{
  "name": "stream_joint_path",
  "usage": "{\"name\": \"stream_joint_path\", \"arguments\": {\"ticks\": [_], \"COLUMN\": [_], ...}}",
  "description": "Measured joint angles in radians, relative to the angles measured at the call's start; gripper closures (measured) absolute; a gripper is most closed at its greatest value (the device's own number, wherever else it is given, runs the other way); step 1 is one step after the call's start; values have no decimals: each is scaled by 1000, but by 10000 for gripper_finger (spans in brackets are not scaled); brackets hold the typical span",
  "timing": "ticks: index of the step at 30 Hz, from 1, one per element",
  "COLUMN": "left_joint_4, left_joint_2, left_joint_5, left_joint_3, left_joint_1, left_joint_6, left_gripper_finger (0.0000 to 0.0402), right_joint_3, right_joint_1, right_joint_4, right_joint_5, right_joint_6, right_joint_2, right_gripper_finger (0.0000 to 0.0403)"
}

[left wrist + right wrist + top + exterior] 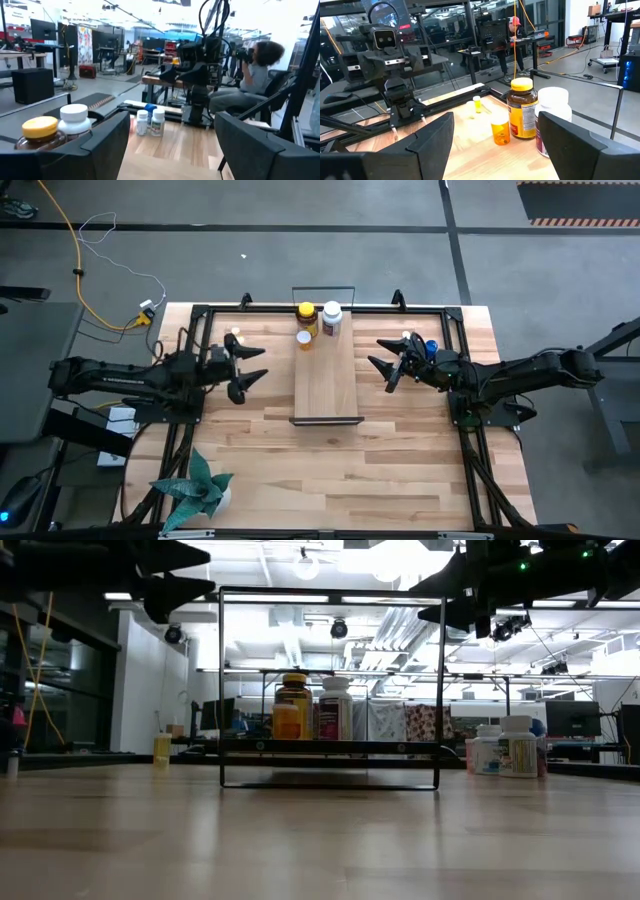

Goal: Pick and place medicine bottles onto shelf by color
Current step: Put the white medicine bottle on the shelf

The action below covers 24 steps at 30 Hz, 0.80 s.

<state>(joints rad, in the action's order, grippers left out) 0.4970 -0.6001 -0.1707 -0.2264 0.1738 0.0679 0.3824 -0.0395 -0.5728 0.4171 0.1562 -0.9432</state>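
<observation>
We read this as between picks: both claws hover open and empty above the counter point(400, 470), left claw point(248, 368) left of the shelf point(326, 385), right claw point(388, 364) to its right. Three bottles stand at the shelf's far end: amber bottle point(307, 317), white bottle point(332, 319), small orange bottle point(305, 340). Off the shelf we see a white and blue-capped cluster point(508, 749) by the right claw and a tiny bottle point(236, 333) near the left. Next we'd expect the right claw to drop onto one of the cluster, fingers straddling the cap.

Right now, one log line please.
shelf: three bottles at far end | left gripper: open, empty | right gripper: open, empty
</observation>
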Motion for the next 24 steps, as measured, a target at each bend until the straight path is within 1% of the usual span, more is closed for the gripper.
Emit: {"name": "stream_joint_path", "arguments": {"ticks": [4,9,11,13,15,17,19,21,24], "left_joint_4": [-63,-74,-75,-75,-75,-75,-75,-75,-75], "left_joint_2": [36,34,31,31,31,31,31,31,31], "left_joint_5": [0,0,-1,-6,-15,-20,-21,-21,-21], "left_joint_3": [0,0,1,1,1,1,1,1,1], "left_joint_1": [0,0,0,0,0,0,1,1,1], "left_joint_6": [-1,-1,-1,-1,-1,-1,-1,-1,-1], "left_gripper_finger": [122,122,122,122,122,122,122,122,122], "right_joint_3": [0,0,0,12,48,100,157,200,228], "right_joint_1": [0,0,0,0,0,0,0,0,0], "right_joint_4": [0,5,23,84,220,416,633,838,1077], "right_joint_5": [0,1,38,125,241,349,419,446,441], "right_joint_6": [6,80,116,148,198,283,411,561,773], "right_joint_2": [0,0,0,0,0,0,0,0,0], "right_gripper_finger": [123,123,123,123,123,123,123,123,123]}}
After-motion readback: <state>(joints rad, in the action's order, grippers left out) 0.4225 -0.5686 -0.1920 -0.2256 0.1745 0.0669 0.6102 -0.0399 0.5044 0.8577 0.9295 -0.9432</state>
